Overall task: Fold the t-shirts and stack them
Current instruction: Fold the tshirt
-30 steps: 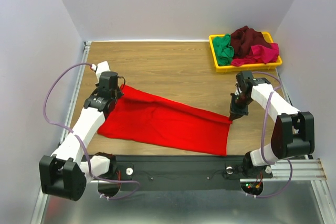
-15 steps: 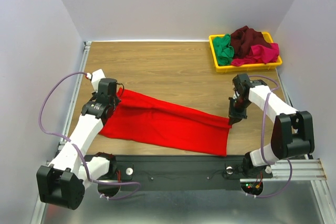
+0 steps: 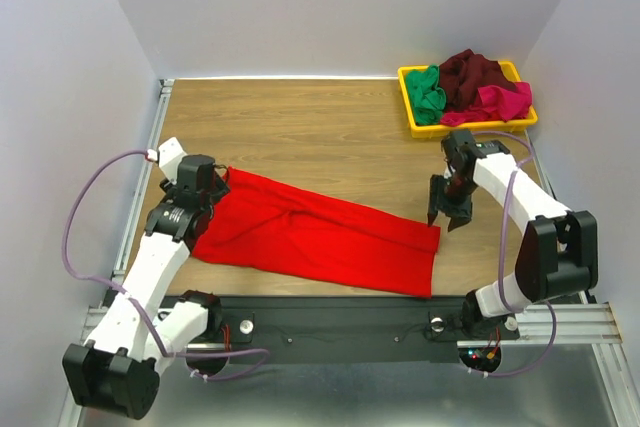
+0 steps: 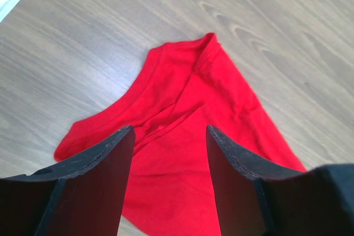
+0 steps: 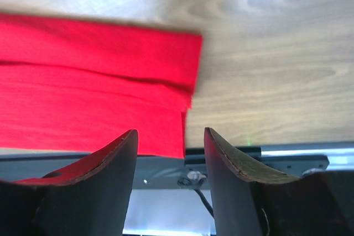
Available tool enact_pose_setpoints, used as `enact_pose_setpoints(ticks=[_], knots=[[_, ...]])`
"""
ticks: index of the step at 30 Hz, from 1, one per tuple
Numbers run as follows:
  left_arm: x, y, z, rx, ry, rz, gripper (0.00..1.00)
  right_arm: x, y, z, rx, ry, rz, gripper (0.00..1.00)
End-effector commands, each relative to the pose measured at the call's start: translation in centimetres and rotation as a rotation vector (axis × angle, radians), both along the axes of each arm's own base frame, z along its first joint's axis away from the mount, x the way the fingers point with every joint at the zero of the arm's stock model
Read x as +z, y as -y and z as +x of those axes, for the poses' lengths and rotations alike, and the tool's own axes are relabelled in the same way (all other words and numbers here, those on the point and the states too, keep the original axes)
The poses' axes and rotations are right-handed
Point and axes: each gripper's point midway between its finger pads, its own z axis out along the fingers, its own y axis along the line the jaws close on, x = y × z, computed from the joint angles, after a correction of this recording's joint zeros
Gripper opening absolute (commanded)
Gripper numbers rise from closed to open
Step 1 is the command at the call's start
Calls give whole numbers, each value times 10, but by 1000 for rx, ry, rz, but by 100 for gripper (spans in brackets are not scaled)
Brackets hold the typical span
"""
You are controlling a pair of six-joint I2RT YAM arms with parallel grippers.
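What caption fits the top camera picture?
Left gripper and right gripper, open, above the red t-shirt; other t-shirts in the yellow tray.

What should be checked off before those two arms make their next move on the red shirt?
1. Left claw open and holding nothing: ok.
2. Right claw open and holding nothing: ok.
3. Red shirt lying on the table, not bunched up: ok, a long strip with slight wrinkles.
4. Red shirt folded small enough to stack: not ok, it is one long strip.
5. Red shirt's near edge fully on the table: cannot tell, it reaches the front edge.
6. The green shirt, maroon shirt and pink shirt in the yellow tray, away from both arms: ok.
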Motion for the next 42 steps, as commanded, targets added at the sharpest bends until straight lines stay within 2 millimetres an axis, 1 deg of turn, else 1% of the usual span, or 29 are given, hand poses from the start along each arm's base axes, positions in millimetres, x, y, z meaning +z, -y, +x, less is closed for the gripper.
enact_pose_setpoints(ticks=[1,2,3,4,5,6,7,8,9,10,11,12,14,15,16,18,19,21,22,23,25,27,30,31,37,38,42], knots=[[-2,15,29,-37,17,-38,67,11,-16,29,42,73,32,57],[-6,18,35,-55,4,-32,68,14,-21,39,55,88,36,57],[-8,22,41,-65,-5,-37,68,15,-25,44,69,96,37,57],[-21,24,47,-74,-45,-29,69,17,-30,50,80,109,41,57],[-17,29,58,-102,-27,-27,70,20,-39,59,102,124,53,56],[-23,33,65,-117,-43,-25,70,21,-48,65,123,143,65,56],[-25,36,71,-133,-44,-27,70,22,-51,72,124,155,74,56],[-26,40,76,-151,-47,-26,70,18,-61,76,148,149,81,57],[-26,46,83,-185,-41,-34,70,24,-71,84,165,174,104,57],[-32,51,91,-205,-58,-35,70,24,-83,89,195,186,115,57],[-35,55,96,-225,-62,-37,70,25,-91,93,211,194,122,57],[-43,59,102,-242,-87,-37,70,25,-107,99,245,200,137,56],[-51,60,106,-248,-107,-34,70,24,-122,103,276,208,153,57],[-55,60,108,-246,-117,-32,70,20,-131,105,291,195,168,56],[-60,60,109,-245,-132,-27,70,23,-144,108,317,216,187,56],[-63,60,108,-242,-139,-32,68,23,-161,109,346,219,235,56],[-65,61,106,-245,-141,-37,67,18,-171,111,364,222,254,56],[-66,64,104,-269,-131,-44,66,19,-183,114,389,230,291,56],[-72,64,101,-285,-146,-35,65,14,-188,116,402,220,297,56],[-74,65,100,-291,-151,-34,65,16,-192,120,410,231,304,56],[-89,66,94,-311,-195,-32,64,13,-198,123,423,225,310,56],[-96,68,91,-327,-220,-36,63,17,-203,128,428,236,323,56],[-107,67,87,-324,-269,-34,58,17,-205,128,423,236,328,56],[-113,65,82,-320,-296,-31,56,16,-205,126,424,230,325,56],[-125,61,68,-308,-353,-24,51,3,-195,114,399,201,300,56],[-126,60,67,-305,-359,-26,51,-3,-193,108,396,182,295,56],[-132,59,63,-293,-379,-30,51,-7,-187,101,392,177,281,56]])
